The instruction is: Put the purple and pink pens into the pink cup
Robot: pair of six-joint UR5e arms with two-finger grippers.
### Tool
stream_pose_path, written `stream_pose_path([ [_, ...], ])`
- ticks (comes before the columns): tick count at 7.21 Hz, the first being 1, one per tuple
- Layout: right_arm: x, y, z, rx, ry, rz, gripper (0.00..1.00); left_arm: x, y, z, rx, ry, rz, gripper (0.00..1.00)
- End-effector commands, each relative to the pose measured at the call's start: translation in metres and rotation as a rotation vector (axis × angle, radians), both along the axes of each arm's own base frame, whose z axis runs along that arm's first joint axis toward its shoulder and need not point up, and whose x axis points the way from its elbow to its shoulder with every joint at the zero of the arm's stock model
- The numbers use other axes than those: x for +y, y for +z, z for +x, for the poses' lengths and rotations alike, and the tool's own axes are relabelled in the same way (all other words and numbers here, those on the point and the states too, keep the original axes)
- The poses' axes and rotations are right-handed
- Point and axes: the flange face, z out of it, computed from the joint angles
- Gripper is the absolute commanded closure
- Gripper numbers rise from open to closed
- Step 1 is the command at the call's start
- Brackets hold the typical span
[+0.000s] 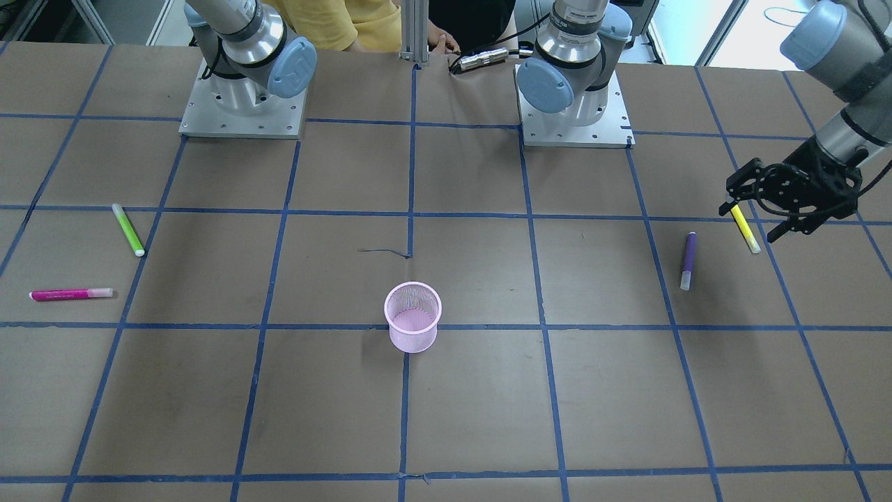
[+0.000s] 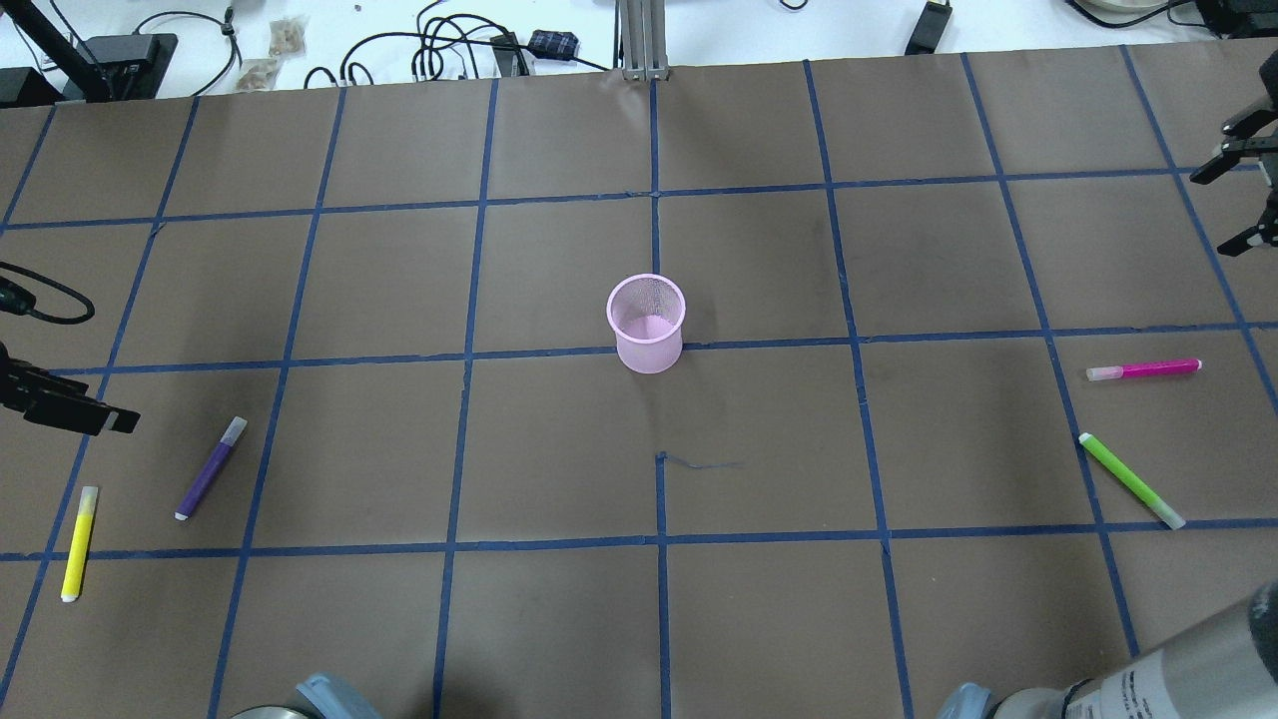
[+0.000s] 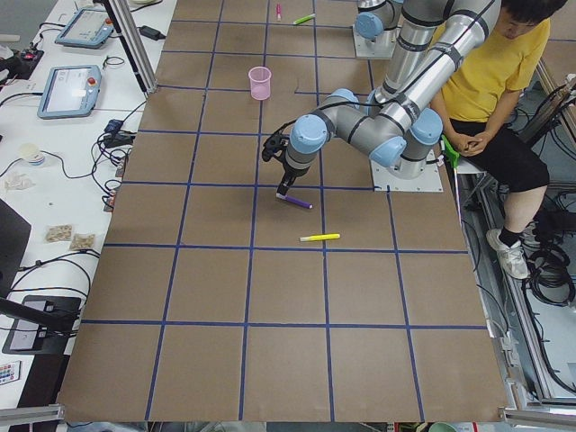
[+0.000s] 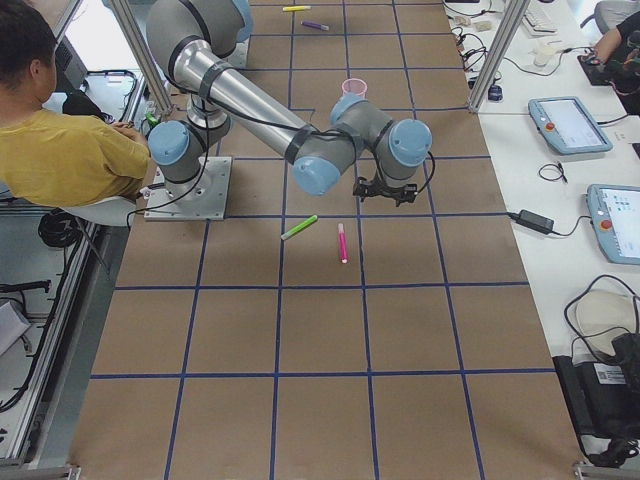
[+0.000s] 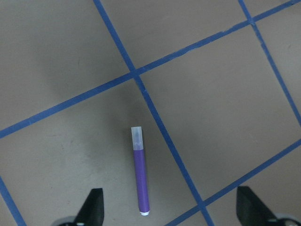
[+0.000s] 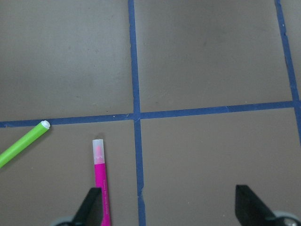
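Zero of two done: pink cup (image 2: 647, 325) empty mid-table, purple pen (image 5: 140, 172) flat below left gripper (image 5: 171, 209), pink pen (image 6: 101, 186) flat below right gripper (image 6: 171, 207), both finger pairs spread wide, holding nothing, so both picks remain.

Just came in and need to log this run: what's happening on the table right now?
The pink mesh cup stands empty in the middle. The left end effector, open, hangs over the purple marker pen lying flat; the right end effector, open, is above the pink marker pen. Neither is gripped yet. A green pen and a yellow pen lie nearby, untouched.
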Motion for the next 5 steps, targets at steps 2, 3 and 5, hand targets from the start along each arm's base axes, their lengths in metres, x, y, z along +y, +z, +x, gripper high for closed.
stream_pose_path([
  [2, 0.019, -0.069, -0.05, -0.099, 0.174, -0.03, 0.0, 0.009, -0.059, 0.001, 0.014, -0.072, 0.042, 0.0],
  [3, 0.035, -0.097, -0.059, -0.1, 0.191, -0.047, 0.0, 0.019, -0.07, -0.004, 0.015, -0.049, 0.057, 0.02],
  [5, 0.054, -0.138, -0.062, -0.156, 0.147, -0.064, 0.0, 0.037, -0.093, -0.003, 0.0, 0.011, 0.039, 0.03],
])
